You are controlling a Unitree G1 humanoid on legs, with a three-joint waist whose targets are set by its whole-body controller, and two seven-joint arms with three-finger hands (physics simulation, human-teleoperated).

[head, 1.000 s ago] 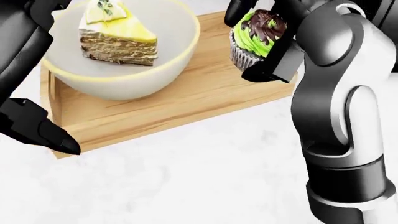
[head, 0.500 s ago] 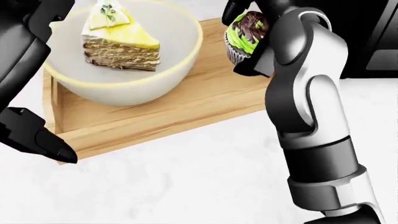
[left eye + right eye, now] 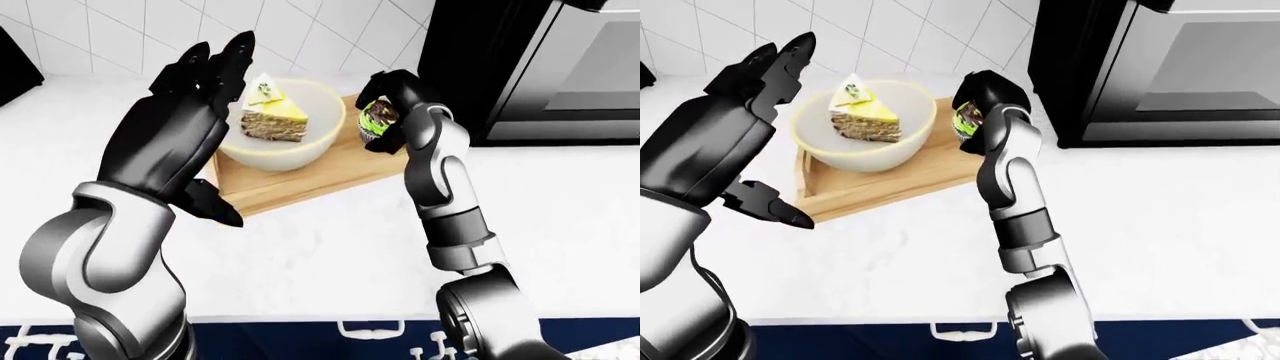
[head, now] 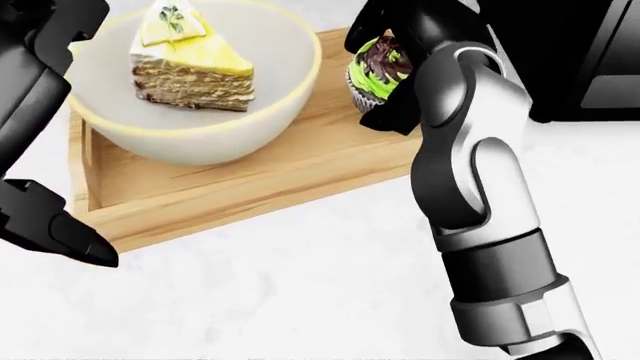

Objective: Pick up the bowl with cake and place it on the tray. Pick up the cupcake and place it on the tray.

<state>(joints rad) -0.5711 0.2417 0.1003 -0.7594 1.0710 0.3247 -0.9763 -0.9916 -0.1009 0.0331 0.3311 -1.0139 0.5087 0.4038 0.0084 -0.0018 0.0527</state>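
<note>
A pale bowl [image 4: 200, 112] with a yellow-topped cake slice [image 4: 190, 67] sits on the wooden tray [image 4: 250, 184]. My right hand [image 4: 395, 52] is shut on the cupcake [image 4: 378, 71], which has green and chocolate frosting, and holds it over the tray's right end. Whether the cupcake touches the tray is hidden by the hand. My left hand [image 3: 195, 112] is open and empty, raised to the left of the bowl, its fingers spread and apart from it.
The tray lies on a white marble counter [image 4: 300, 285]. A black oven [image 3: 540, 67] stands to the right of the tray. White wall tiles [image 3: 100, 30] run along the top. The counter's near edge [image 3: 320, 319] shows at the bottom of the left-eye view.
My right hand has carried the cupcake to the left, further over the tray's right end. The left hand and the bowl have barely moved.
</note>
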